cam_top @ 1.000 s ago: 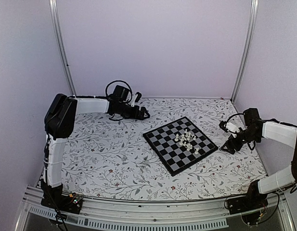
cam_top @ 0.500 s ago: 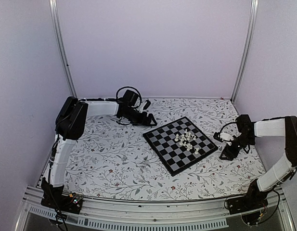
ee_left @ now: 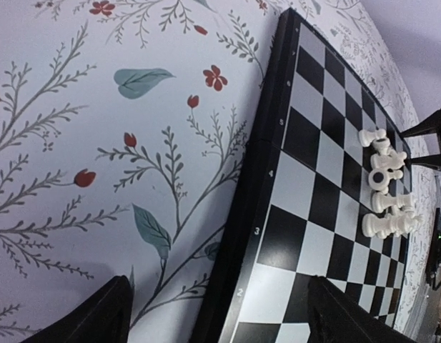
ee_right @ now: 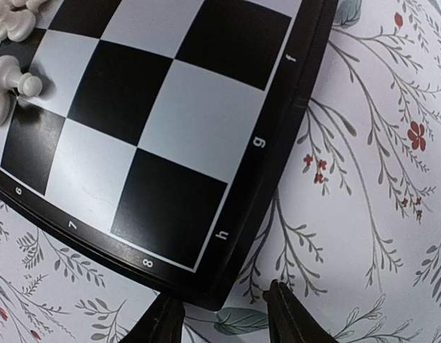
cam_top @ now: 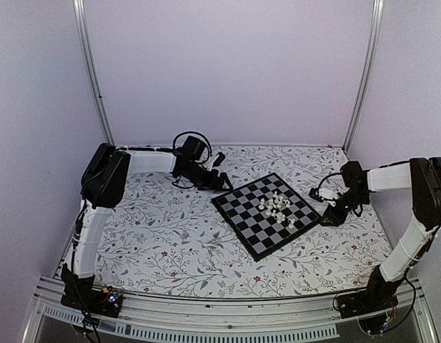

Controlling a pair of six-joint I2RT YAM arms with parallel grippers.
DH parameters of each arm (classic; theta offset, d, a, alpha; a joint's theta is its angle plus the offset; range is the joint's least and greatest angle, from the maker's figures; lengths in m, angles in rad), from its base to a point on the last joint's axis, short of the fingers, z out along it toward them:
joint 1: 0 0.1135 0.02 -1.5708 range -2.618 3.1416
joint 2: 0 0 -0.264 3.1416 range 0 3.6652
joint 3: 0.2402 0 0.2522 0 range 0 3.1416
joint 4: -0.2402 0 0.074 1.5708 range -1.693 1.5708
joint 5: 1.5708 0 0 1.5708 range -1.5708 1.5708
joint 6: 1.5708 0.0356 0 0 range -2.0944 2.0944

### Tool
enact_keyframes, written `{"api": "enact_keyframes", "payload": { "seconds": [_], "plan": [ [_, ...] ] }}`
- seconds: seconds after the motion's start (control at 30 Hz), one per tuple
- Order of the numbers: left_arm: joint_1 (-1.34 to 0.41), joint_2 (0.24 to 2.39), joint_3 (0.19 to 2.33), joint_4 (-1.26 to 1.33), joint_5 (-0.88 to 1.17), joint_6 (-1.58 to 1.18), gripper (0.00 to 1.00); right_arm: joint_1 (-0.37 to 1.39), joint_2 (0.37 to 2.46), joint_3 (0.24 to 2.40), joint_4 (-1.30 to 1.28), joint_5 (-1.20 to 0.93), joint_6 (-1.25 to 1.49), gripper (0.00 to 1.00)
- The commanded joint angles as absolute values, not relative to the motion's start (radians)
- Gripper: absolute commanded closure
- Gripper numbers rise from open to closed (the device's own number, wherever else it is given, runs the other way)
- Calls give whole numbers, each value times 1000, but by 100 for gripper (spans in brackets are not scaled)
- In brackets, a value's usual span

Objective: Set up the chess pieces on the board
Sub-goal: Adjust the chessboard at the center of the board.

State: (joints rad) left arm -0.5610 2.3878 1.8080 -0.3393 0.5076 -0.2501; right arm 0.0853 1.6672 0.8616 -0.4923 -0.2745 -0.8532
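Both arms have been brought in on the flat black-and-white checked chessboard (cam_top: 252, 227) over the past second. The left gripper (cam_top: 222, 183) has been shifted a little closer to the chessboard's far-left corner, and the right gripper (cam_top: 330, 216) has been drawn up to its right-hand corner with the jaws narrowed on the way. The left gripper is seen released to its widest and empty, its fingertips flanking the chessboard's border in the wrist view. The right gripper is seen half-closed with nothing grasped, and the chessboard's corner lies just ahead of its fingertips (ee_right: 164, 320); whether that corner is meant to be pinched cannot be told. The small cream plastic chess pieces (cam_top: 277, 206) are seen bunched in a loose cluster on the half of the chessboard nearer the right arm, several toppled on their sides and none yet ranked in a row. The step in hand is judged to be the approach, with the setting-up itself barely begun. The chessboard itself would need to be taken by its edges next and shifted with care, so that the pieces on it are not knocked or scattered.
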Motion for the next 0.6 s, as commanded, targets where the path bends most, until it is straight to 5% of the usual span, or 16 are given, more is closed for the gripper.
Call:
{"api": "enact_keyframes", "payload": {
  "seconds": [0.0,0.57],
  "plan": [
    [-583,2333,1711,-384,530,-249,14,108,1752,887,-425,-255,-847,58],
    [-634,2009,1280,-249,484,-398,18,242,1910,1089,-462,-243,-840,61]
  ]
}}
